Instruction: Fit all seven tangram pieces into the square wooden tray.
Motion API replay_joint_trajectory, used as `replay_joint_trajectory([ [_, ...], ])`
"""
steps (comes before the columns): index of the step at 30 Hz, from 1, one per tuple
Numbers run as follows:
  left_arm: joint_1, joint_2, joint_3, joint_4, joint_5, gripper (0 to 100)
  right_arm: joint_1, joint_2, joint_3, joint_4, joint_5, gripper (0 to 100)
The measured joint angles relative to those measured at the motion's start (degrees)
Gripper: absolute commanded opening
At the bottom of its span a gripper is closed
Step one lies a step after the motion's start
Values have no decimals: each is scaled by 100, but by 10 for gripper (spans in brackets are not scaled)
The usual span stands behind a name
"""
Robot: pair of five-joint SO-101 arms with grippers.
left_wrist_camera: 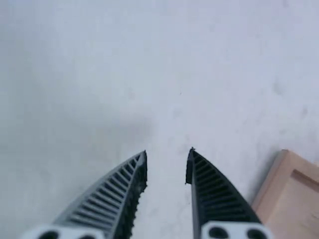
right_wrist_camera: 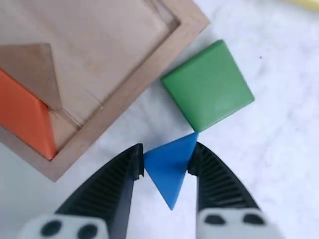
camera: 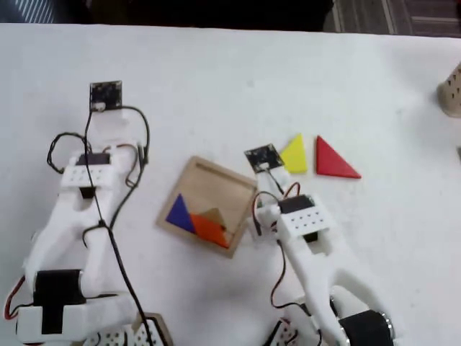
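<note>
Where the right gripper (right_wrist_camera: 167, 149) is set just beside the wooden tray (right_wrist_camera: 129, 102), a small blue triangle (right_wrist_camera: 169, 174) is clamped between its fingers, the piece's tip touching a green square (right_wrist_camera: 208, 84) just outside the rim. An orange piece (right_wrist_camera: 25, 117), a brown triangle (right_wrist_camera: 35, 69) and a dark blue triangle (camera: 178, 213) are seen inside the tray, while a yellow triangle (camera: 294, 155) and a red triangle (camera: 331, 160) are seen on the white table (camera: 216, 86) beyond it. The left gripper (left_wrist_camera: 167, 151) is held narrowly open over bare table, near the tray's corner
</note>
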Motion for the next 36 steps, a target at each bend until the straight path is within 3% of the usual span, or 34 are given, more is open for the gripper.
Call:
replay_joint_trajectory([
  [7,0,0,0,-79,0,146,0,9,-264,202,123,77],
  [13,0,0,0,-79,0,146,-44,44,-1424,615,369,77],
  [18,0,0,0,-79,0,146,-782,193,-2145,624,378,80],
  [25,0,0,0,-79,0,146,-1714,1767,-3455,624,457,80],
  [32,0,0,0,-79,0,146,-1723,3640,-4756,624,2462,85],
  [36,-26,9,0,-79,0,146,-1714,4308,-5292,633,3068,183],
])
